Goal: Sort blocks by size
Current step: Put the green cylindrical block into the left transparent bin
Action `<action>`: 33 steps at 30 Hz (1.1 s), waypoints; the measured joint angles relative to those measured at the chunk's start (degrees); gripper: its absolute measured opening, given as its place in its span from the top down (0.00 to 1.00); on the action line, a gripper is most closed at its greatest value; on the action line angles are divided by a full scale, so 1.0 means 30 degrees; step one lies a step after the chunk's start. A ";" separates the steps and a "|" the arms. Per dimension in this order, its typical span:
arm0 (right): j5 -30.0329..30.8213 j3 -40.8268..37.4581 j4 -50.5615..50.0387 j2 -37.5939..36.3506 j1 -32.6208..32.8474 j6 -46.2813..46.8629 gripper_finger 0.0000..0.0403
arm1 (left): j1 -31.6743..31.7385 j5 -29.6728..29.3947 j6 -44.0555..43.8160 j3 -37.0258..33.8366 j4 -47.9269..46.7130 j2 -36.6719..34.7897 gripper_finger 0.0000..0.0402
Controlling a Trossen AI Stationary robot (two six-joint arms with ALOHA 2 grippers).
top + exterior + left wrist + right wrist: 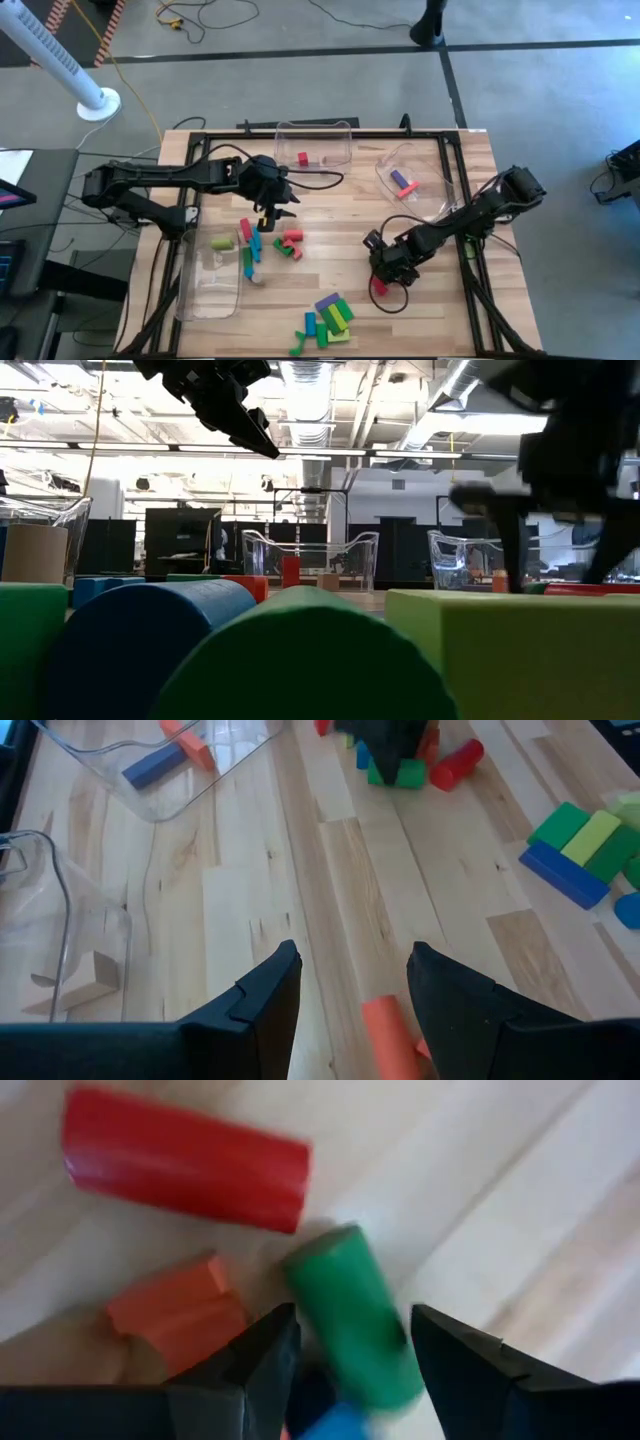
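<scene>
Two claws, both spread and empty: my left claw (274, 208) hangs over the mid-table blocks (290, 245), my right claw (385, 266) beside a red cylinder (378, 288), probably light, hard, slick and roll-prone, so pinch across its middle.

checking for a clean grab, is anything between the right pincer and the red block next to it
Yes, a green cylinder. The right pincer hangs open right beside the red block, with the green cylinder between its jaws; orange and blue blocks lie close by.
</scene>
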 joint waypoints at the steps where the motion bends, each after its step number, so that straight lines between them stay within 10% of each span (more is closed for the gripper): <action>1: -0.0348 0.0044 -0.0059 0.0394 -0.0025 -0.0108 0.44 | -0.0010 0.0003 -0.0007 0.0000 0.0007 0.0000 0.56; 15: 0.0552 0.2237 -0.2286 0.2008 -0.0760 0.0506 0.62 | -0.0047 0.0000 -0.0129 0.0007 -0.0008 0.0000 0.56; 33: 0.1090 0.5162 -0.1208 0.2018 -0.1244 0.1812 0.61 | -0.0047 -0.0168 0.0323 0.0015 -0.0103 0.0000 0.56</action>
